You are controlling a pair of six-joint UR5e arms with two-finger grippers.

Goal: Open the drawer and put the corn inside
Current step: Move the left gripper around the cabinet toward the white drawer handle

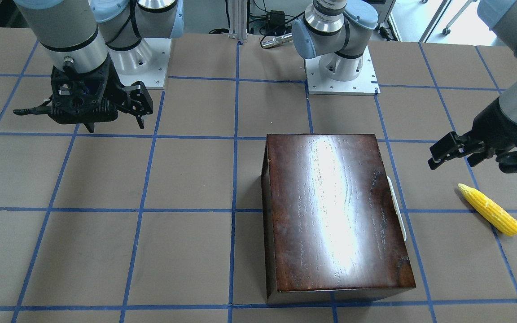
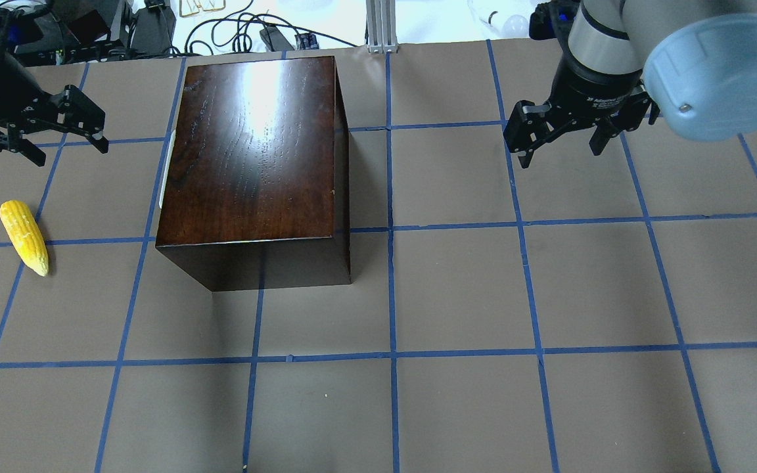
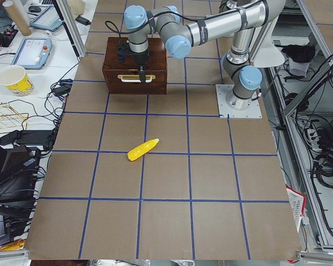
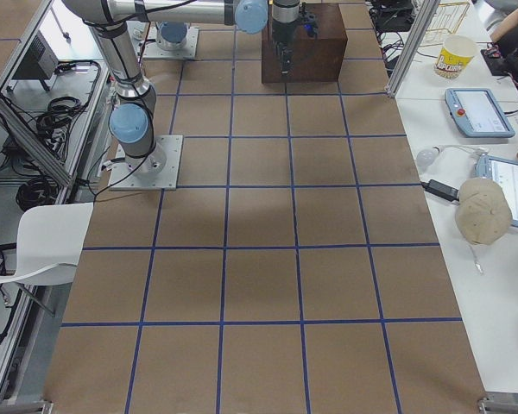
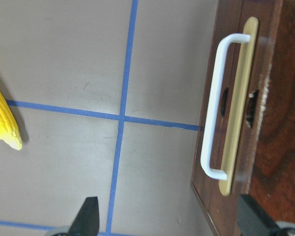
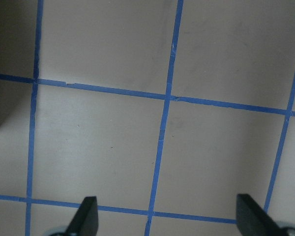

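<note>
Hovering over the desk (image 2: 457, 295) with left fingers (image 2: 91, 126) and right fingers (image 2: 518, 135) spread wide, gripping nothing, touching nothing, with corn (image 2: 23, 236) flat beside the left pair, drawer (image 5: 238, 98) shut in the box (image 2: 253, 151).

Yellow paper cup (image 3: 14, 81) sits beside taped table (image 2: 457, 295).

Yellow corn (image 3: 142, 149) lying on the gridded table (image 3: 211, 194), well apart from the dark wooden box (image 3: 158, 61) at the far end, drawer (image 3: 127, 87) closed, left gripper (image 3: 141, 76) hanging before its white handle (image 3: 126, 78)
</note>
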